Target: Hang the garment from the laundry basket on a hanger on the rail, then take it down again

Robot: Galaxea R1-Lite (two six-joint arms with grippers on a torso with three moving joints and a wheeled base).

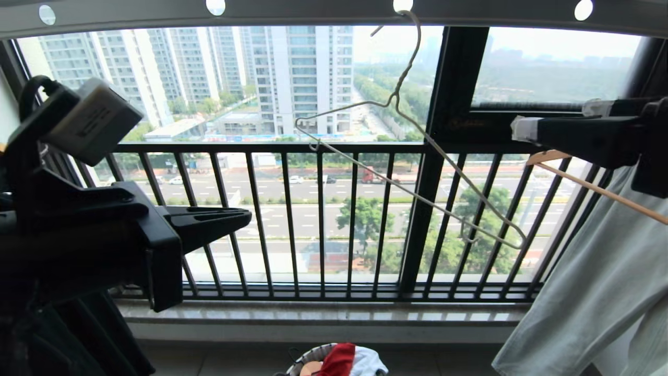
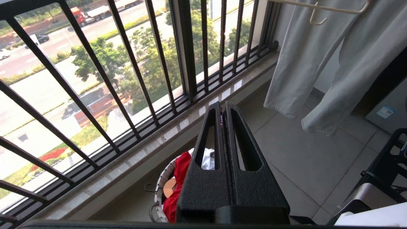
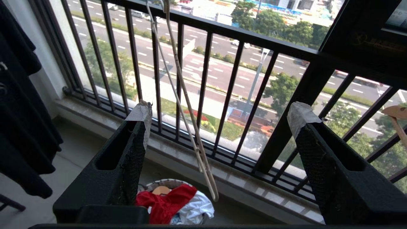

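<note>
The red garment (image 1: 338,360) lies crumpled in the laundry basket (image 1: 305,360) on the floor below the window, with white cloth beside it. A bare white wire hanger (image 1: 412,125) hangs tilted from a hole in the grey rail (image 1: 313,13). My right gripper (image 1: 556,117) is raised to the hanger's right, open and empty, apart from the wire. In the right wrist view the hanger (image 3: 190,127) dangles beyond the wide jaws of the right gripper (image 3: 221,113), with the garment (image 3: 165,203) far below. My left gripper (image 2: 222,106) is shut on nothing, high over the basket (image 2: 160,187) and the garment (image 2: 179,168).
A pale grey-green garment (image 1: 589,292) hangs on a wooden hanger (image 1: 589,185) at the right. Black clothing (image 3: 19,111) hangs at the left. The black window railing (image 1: 318,219) and a stone ledge (image 1: 323,313) stand just behind the hanger and the basket.
</note>
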